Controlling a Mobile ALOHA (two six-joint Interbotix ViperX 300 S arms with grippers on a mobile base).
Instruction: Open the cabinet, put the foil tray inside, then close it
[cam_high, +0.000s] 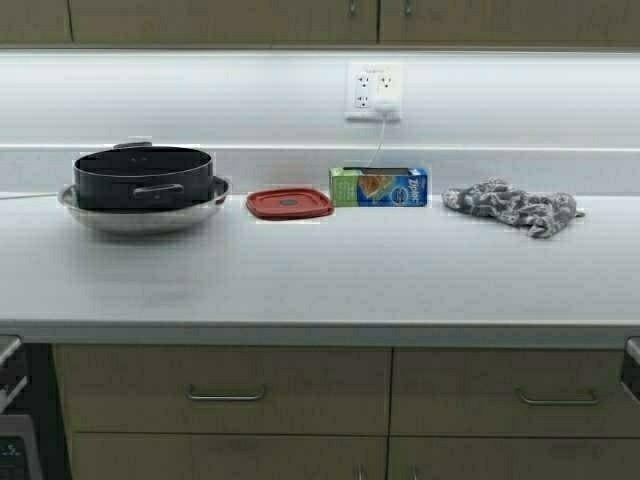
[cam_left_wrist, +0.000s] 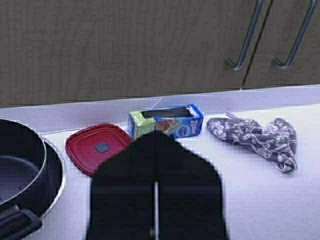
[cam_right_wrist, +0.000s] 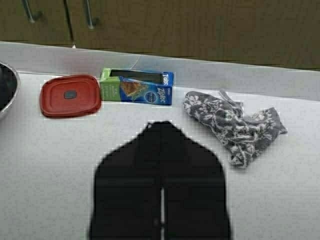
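Pale tabletop (cam_high: 320, 280) under shut cabinet (cam_high: 220, 20) doors; left hand (cam_left_wrist: 156, 200) and right hand (cam_right_wrist: 162, 200) both clenched, empty, above it

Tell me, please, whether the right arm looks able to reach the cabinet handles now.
Probably yes: the cabinet handles hang exposed above the counter, and nothing stands between them and the right pincer.

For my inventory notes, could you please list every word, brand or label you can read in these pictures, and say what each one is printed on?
"Ziploc": on the blue end of the green-and-blue box at the back of the counter.
Smaller print on that box: too small to read.
Emblem on the red lid: no readable text.
Nothing else carries writing.
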